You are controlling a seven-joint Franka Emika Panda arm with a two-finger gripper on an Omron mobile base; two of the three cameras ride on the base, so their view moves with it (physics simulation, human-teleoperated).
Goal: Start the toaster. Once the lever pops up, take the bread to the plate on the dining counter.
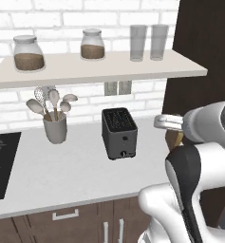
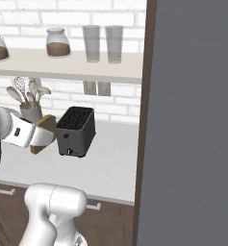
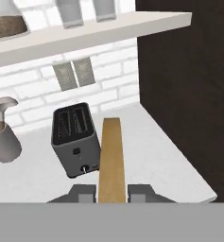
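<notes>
The dark grey toaster (image 1: 118, 133) (image 2: 76, 130) (image 3: 75, 142) stands on the white worktop by the brick wall, and both of its slots look empty. My gripper (image 3: 111, 193) is shut on the bread (image 3: 111, 160), a golden-brown slice seen edge-on between the fingertips. I hold it raised above the worktop, to the toaster's right and nearer the front edge. From the right base view the bread (image 2: 44, 126) sticks out of my gripper (image 2: 41, 137) just left of the toaster. A bit of the bread (image 1: 175, 139) peeks out behind my arm. The plate and the dining counter are out of view.
A grey utensil cup (image 1: 55, 127) with spoons stands left of the toaster. Above is a shelf (image 1: 99, 69) carrying jars and glasses. A black cooktop (image 1: 0, 166) lies at the far left. A tall dark cabinet wall (image 3: 184, 94) bounds the worktop on the right.
</notes>
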